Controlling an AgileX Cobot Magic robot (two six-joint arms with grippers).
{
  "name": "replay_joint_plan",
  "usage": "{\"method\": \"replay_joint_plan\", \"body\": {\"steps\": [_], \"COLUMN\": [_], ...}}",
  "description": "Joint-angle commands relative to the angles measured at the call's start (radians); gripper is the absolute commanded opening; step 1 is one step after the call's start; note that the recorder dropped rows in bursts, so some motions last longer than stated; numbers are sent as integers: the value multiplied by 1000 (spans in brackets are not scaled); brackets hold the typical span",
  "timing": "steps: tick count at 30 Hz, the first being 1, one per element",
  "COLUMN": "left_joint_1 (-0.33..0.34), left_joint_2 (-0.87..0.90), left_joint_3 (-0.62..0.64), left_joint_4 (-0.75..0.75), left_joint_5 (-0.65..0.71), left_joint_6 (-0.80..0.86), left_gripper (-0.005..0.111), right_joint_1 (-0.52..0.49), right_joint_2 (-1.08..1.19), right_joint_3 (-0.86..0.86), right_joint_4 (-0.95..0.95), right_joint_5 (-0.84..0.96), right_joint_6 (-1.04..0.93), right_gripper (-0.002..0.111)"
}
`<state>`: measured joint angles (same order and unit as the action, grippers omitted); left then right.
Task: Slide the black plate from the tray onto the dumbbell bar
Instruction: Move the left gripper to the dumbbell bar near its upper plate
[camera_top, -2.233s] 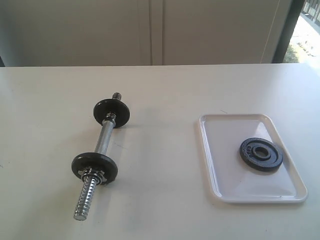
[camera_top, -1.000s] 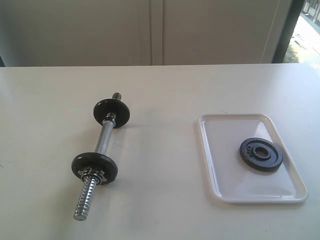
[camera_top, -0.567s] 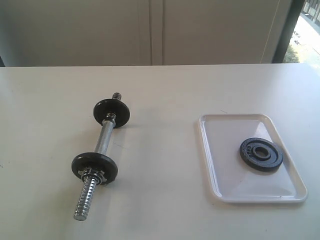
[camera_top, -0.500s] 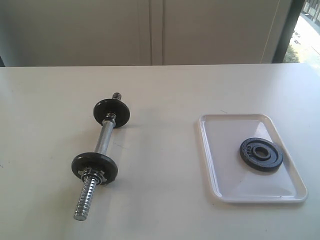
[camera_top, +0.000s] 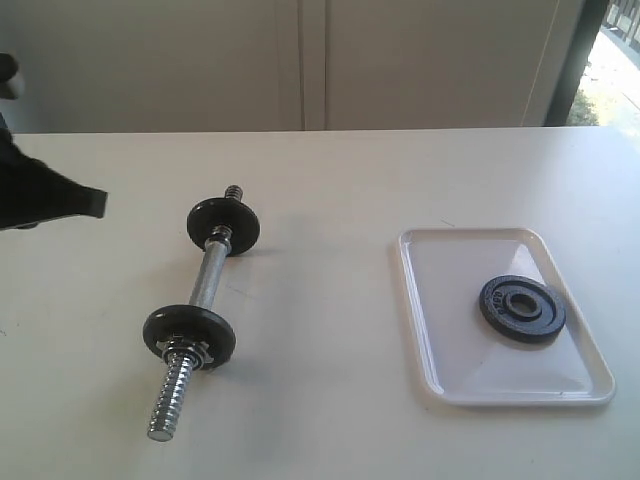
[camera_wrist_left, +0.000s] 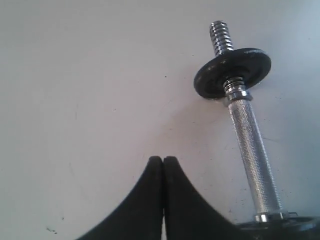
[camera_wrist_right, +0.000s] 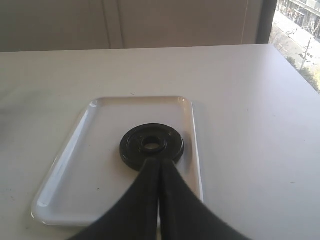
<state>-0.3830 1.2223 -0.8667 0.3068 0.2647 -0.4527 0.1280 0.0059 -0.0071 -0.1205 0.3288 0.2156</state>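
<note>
Black plate (camera_top: 521, 311) in tray (camera_top: 450, 300), left pincer (camera_wrist_left: 163, 159) and right pincer (camera_wrist_right: 159, 161) closed, empty

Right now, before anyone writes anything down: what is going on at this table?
A two-armed robot seems set to load the black plate onto the dumbbell bar, but nothing is held yet. The plate lies flat in the white tray; the bar lies on the table, apart from the tray, with two black discs on it. Both grippers are shut and empty: the left gripper hovers near the bar, and the right gripper faces the plate without reaching it.
</note>
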Motion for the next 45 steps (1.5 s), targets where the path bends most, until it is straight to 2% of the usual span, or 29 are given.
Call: {"method": "replay_joint_plan", "body": {"steps": [1, 4, 7, 12, 14, 15, 17, 19, 20, 45], "left_joint_1": [-56, -72, -72, -72, -77, -84, -97, -107, -107, -107], "left_joint_2": [148, 253, 332, 454, 477, 493, 503, 514, 518, 683], "left_joint_3": [-153, -264, -333, -361, -361, -361, -361, -361, -361, -361], "left_joint_4": [-14, -82, -197, -307, -350, -391, -423, -436, -436, -440], "left_joint_5": [102, 160, 159, 153, 153, 152, 152, 141, 133, 7], "left_joint_6": [1, -1, -1, 31, 80, 136, 182, 207, 207, 213], "left_gripper": [0, 0, 0, 3, 13, 30, 49, 64, 66, 66], "right_joint_1": [3, 3, 3, 3, 3, 3, 3, 3, 3, 3], "right_joint_2": [-6, -6, -6, -6, -6, -6, -6, -6, -6, -6], "right_joint_3": [7, 7, 7, 7, 7, 7, 7, 7, 7, 7], "right_joint_4": [-7, -7, -7, -7, -7, -7, -7, -7, -7, -7], "right_joint_5": [-8, -8, -8, -8, -8, -8, -8, -8, -8, -8], "right_joint_6": [2, 2, 2, 2, 2, 2, 2, 2, 2, 2], "right_gripper": [0, 0, 0, 0, 0, 0, 0, 0, 0, 0]}}
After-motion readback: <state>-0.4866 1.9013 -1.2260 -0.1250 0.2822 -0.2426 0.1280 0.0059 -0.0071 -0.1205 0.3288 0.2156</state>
